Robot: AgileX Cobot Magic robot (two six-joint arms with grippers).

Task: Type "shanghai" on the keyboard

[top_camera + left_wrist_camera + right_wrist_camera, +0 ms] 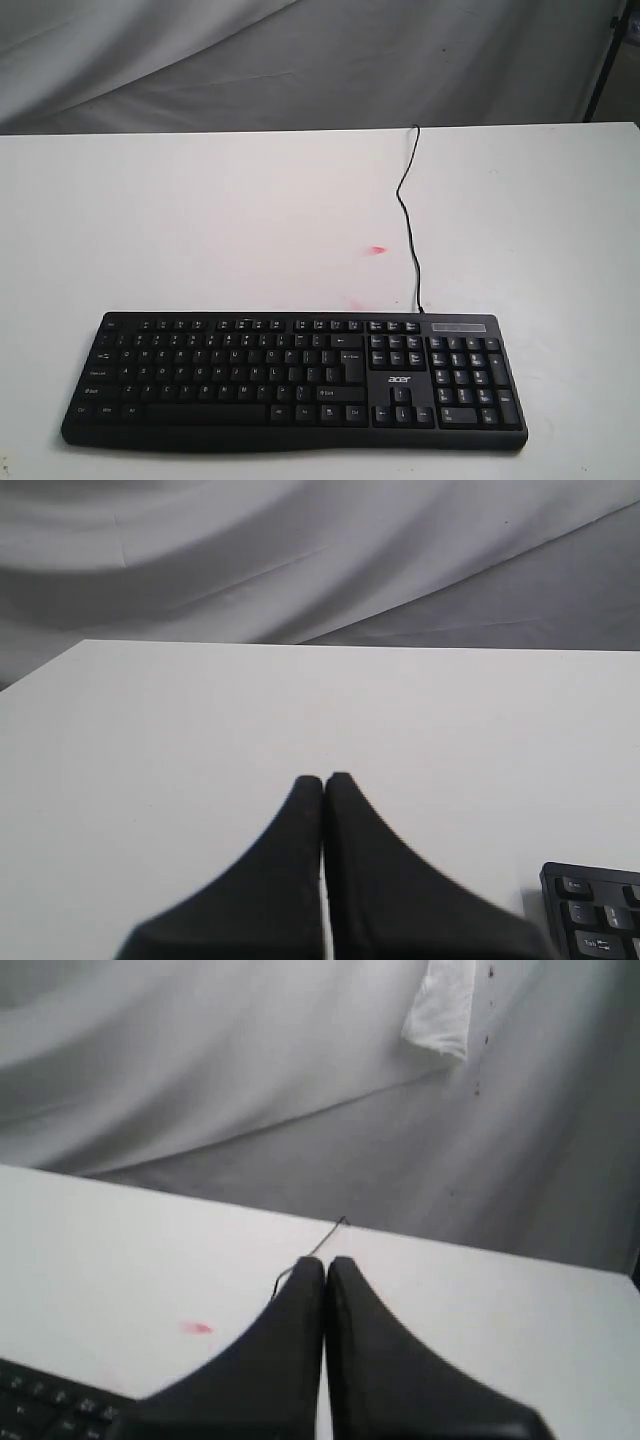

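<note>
Left wrist view: keyboard corner near closed left gripper.

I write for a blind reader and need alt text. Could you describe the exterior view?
A black keyboard lies at the near side of a white table, its thin cable running to the far edge. A small red mark sits on the table behind it, and grey cloth hangs beyond.

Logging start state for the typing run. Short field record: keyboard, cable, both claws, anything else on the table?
keyboard: black, flat on white table, no claw on it
cable: from keyboard's back edge to far table edge
left claw: shut, over bare table, off the keys
right claw: shut, over table, off the keys
table mark: small red spot beside cable
</note>
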